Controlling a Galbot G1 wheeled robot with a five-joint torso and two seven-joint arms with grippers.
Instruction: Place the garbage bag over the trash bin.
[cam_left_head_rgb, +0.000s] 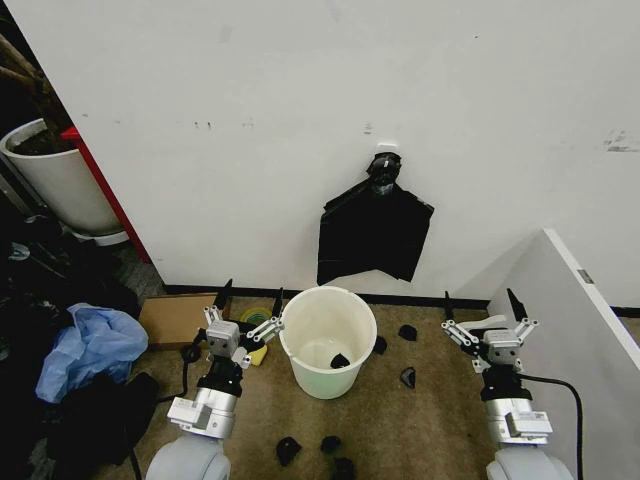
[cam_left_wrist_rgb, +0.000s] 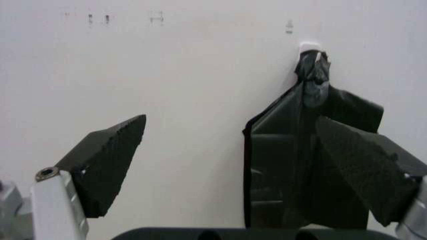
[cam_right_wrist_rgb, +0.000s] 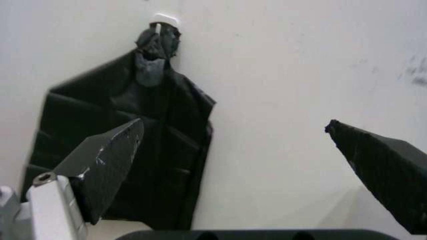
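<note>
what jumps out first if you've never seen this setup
A black bag hangs by its knotted top from a white hook on the wall, straight above a white bucket standing on the floor. The left gripper and right gripper flank the bucket, fingers spread wide and holding nothing.

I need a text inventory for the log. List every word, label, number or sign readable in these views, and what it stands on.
None can be read.
The black bag on the wall hook, the white bucket and the cardboard piece show no print.
The small grey tag on the white panel's top edge is too small to read.
Dark specks on the wall are marks, not letters.
</note>
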